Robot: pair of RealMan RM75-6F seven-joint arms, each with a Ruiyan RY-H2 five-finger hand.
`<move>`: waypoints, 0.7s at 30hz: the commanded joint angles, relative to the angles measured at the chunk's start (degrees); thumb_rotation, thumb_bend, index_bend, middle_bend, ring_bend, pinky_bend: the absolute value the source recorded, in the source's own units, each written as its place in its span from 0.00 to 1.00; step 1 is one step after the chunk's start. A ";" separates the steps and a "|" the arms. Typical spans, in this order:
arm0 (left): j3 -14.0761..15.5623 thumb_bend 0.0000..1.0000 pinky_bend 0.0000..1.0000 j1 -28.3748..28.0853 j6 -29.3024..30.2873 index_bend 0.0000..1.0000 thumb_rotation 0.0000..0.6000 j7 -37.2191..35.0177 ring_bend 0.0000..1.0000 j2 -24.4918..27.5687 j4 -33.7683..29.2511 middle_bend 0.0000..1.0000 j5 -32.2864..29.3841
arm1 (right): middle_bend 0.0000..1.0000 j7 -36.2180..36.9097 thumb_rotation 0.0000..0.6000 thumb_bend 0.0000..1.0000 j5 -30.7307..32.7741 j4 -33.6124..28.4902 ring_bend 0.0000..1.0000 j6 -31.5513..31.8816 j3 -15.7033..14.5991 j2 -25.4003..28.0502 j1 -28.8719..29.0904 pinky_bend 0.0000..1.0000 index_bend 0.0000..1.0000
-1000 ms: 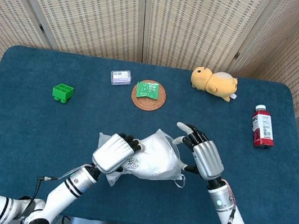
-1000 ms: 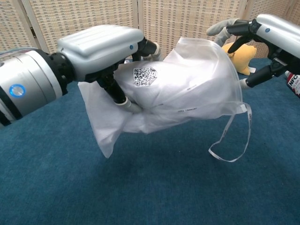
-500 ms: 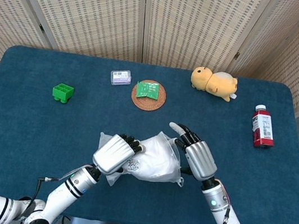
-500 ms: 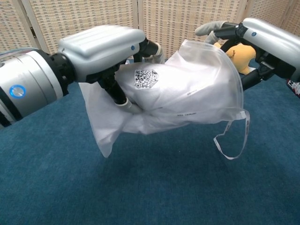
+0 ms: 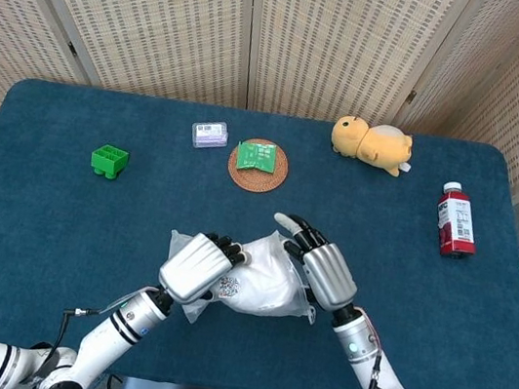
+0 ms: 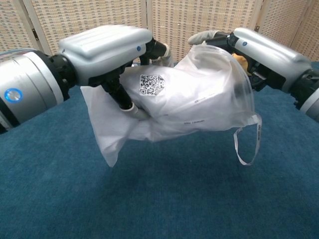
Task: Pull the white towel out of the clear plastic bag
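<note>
The clear plastic bag hangs above the blue table, and the white towel is bunched inside it. My left hand grips the bag's left part from above, beside a QR label. In the head view the left hand and the bag sit near the table's front middle. My right hand lies against the bag's right end with its fingers spread over the top edge; I see no closed grip. A white strap loop dangles from that end.
At the far side of the table are a green block, a small clear box, a round coaster with a green packet and a yellow plush toy. A red bottle lies at the right. A folding screen stands behind.
My right hand has moved left, from apart from the bag to lying over its right end. The strap loop has swung with it. The left hand keeps its hold, almost still.
</note>
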 commanded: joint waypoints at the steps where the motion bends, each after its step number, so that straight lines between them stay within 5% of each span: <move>1: 0.09 0.11 0.60 0.15 -0.02 0.40 1.00 -0.01 0.45 0.03 0.08 0.48 -0.07 | 0.13 -0.53 1.00 0.51 0.37 0.36 0.07 0.14 0.36 -0.76 0.32 0.26 0.63; 8: 0.78 0.11 0.60 1.11 -0.06 0.39 1.00 0.59 0.45 0.33 1.08 0.48 -1.33 | 0.17 -1.96 1.00 0.58 1.36 1.41 0.07 0.01 1.61 -2.45 1.53 0.26 0.74; 21: 2.00 0.10 0.59 4.03 1.22 0.25 1.00 1.13 0.40 1.89 1.56 0.39 -4.88 | 0.18 -3.28 1.00 0.59 4.31 5.85 0.07 -5.55 4.43 -6.31 7.28 0.26 0.75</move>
